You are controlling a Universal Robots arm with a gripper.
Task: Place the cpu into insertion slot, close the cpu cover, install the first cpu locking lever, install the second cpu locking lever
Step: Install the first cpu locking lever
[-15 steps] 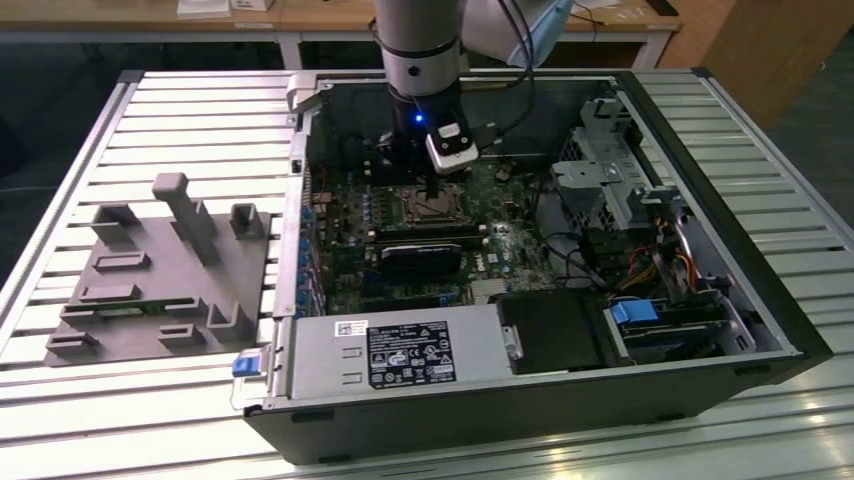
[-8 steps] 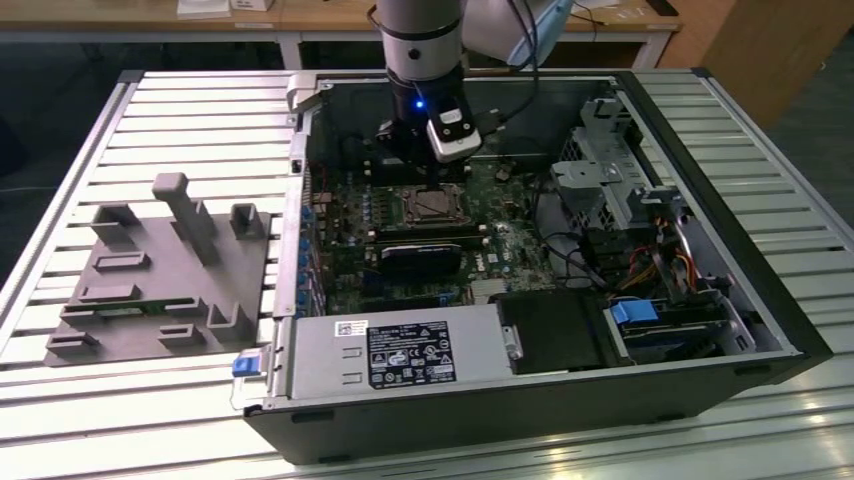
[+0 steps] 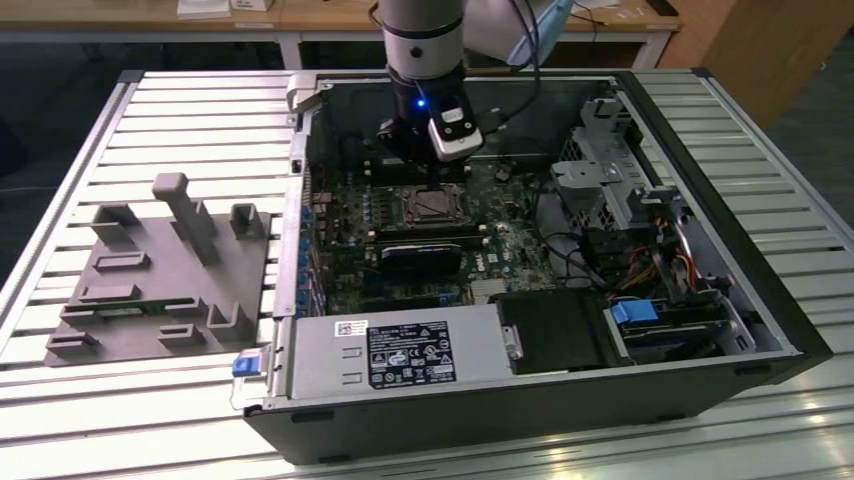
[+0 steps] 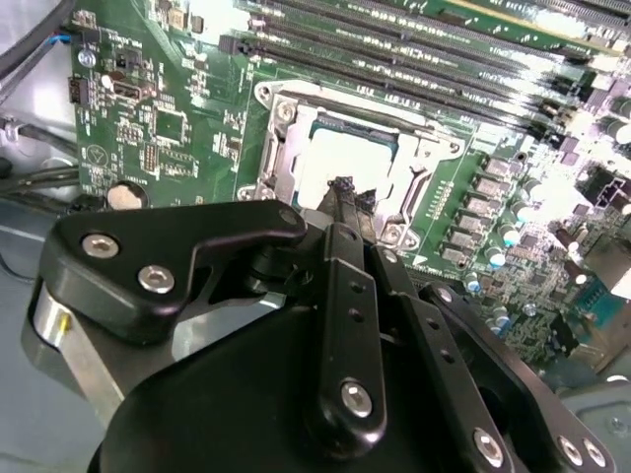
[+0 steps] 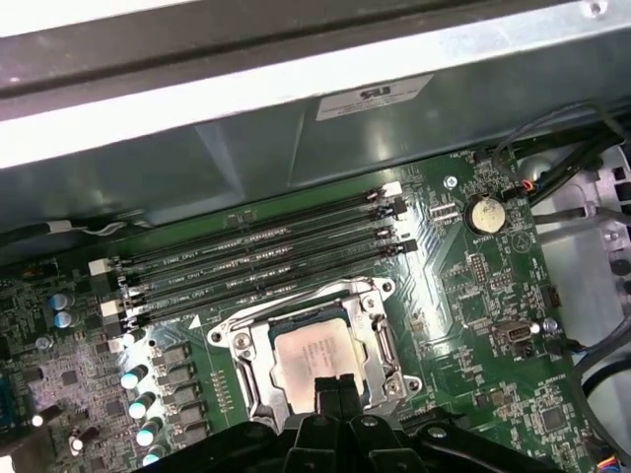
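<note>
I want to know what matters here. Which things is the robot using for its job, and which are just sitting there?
For the job:
- the cpu, lying in the insertion slot
- the cpu cover, a metal frame around it
- the hand, fingertips together, just above the chip

Just sitting there:
- memory slots
- round coin battery
- grey fixture beside the case

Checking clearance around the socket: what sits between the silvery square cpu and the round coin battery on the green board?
In the first wrist view, the metal cpu cover frame around the silvery square cpu, then green board with small components, up to the round coin battery.
</note>
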